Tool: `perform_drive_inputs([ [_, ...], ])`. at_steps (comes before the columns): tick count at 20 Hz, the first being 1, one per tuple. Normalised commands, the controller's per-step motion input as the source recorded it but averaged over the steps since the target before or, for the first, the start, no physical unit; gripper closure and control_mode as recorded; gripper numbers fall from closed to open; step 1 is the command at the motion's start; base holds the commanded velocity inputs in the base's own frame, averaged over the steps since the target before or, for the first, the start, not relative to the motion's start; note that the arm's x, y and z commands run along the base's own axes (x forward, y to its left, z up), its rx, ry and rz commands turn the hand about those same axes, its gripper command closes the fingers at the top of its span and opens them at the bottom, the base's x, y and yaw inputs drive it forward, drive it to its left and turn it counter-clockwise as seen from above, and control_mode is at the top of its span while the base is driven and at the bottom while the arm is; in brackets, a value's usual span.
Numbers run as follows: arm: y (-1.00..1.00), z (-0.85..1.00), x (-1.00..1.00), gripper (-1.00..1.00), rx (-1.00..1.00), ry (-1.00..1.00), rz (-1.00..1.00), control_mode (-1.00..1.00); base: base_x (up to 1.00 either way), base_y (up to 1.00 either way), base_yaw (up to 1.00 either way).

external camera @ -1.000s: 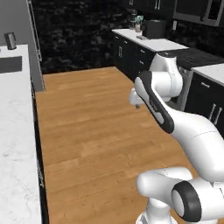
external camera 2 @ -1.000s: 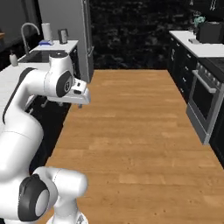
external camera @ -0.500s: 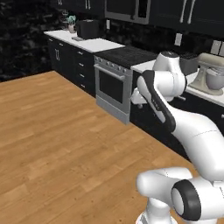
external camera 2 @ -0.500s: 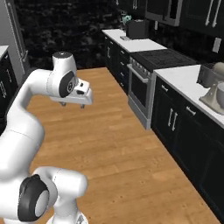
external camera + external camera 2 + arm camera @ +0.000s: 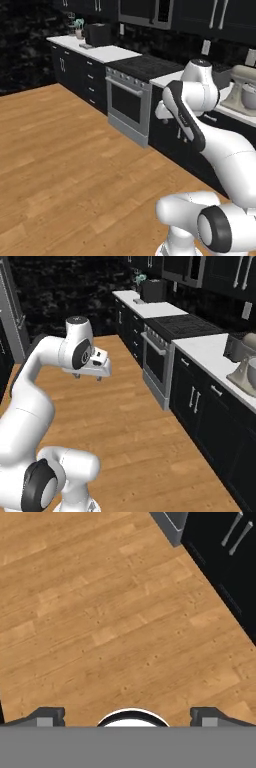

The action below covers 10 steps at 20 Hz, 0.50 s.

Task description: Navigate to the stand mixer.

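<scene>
Claw (image 5: 128, 717) released and carrying nothing, its two dark fingertips (image 5: 47, 717) set wide apart above bare wooden floor (image 5: 100, 622). In the right base view the claw (image 5: 90, 376) hangs off the folded arm, aimed down at the planks, well apart from the cabinets. Beyond it a steel oven (image 5: 156, 368) sits under a dark cooktop (image 5: 187, 326). The white counter (image 5: 210, 356) runs on from there, and the stand mixer (image 5: 245, 368) stands on it near the right edge of that view, cream with a silver bowl; the stand mixer (image 5: 243, 90) also appears past the arm's shoulder. A dark boxy appliance (image 5: 97, 34) rests at the counter's far end.
</scene>
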Motion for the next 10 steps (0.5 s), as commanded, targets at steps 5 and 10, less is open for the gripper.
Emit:
perform_drive_inputs([
  [5, 0.0, 0.0, 0.0, -1.0, 0.0, 0.0, 0.0, 1.0, 1.0, 0.0, -0.04],
  [10, 0.0, 0.0, 0.0, -1.0, 0.0, 0.0, 0.0, 1.0, 1.0, -0.01, -0.09],
])
